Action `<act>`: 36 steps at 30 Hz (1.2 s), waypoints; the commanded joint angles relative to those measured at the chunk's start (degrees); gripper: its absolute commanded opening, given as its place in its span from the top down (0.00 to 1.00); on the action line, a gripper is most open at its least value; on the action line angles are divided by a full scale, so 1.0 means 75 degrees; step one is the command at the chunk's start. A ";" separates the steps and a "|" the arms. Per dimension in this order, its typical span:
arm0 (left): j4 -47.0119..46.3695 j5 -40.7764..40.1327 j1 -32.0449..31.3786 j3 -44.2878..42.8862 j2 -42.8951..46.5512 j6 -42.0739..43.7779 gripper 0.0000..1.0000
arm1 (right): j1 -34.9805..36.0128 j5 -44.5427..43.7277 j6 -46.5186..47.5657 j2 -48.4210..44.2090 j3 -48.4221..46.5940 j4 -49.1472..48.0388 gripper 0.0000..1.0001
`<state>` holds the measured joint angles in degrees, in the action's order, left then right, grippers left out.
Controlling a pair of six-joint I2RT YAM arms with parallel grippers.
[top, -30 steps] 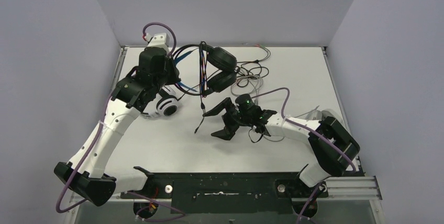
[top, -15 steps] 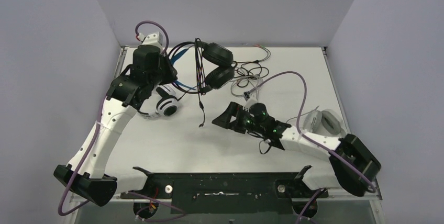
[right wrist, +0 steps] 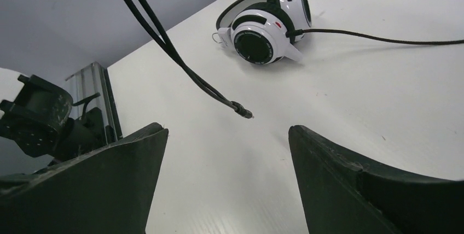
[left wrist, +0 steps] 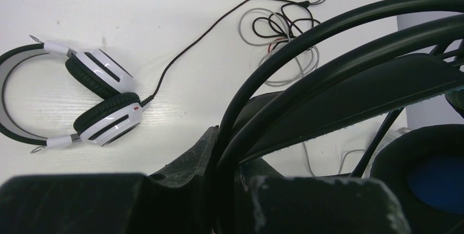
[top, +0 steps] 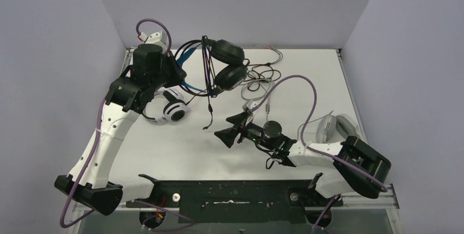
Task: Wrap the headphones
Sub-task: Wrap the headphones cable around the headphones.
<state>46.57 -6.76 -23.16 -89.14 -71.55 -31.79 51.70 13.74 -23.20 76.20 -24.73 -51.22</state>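
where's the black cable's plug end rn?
Top view, left of centre: the plug end dangles below the held-up black headset, just ahead of the open right end effector, not touching it.

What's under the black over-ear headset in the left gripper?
Its black cable dangles, plug free above the white table. Loose tangled cords lie beside. Tabletop straight beneath the black headset is mostly bare.
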 commanded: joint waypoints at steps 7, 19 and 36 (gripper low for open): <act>-0.0478 0.0595 0.0129 -0.0699 0.0300 -0.0447 1.00 | 0.0744 -0.0595 0.1437 0.1636 -0.0788 -0.2807 0.18; -0.0250 0.0891 0.0188 -0.0884 0.0420 -0.0525 1.00 | 0.0915 -0.1470 0.1798 0.3165 -0.0954 -0.4529 0.43; -0.0142 0.1371 0.0345 -0.0943 0.0622 -0.0663 1.00 | 0.0913 -0.1116 0.2004 0.3537 -0.1431 -0.4556 0.48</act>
<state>50.46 -0.03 -21.15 -92.03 -69.28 -34.28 58.26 4.89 -10.22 102.06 -32.95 -79.46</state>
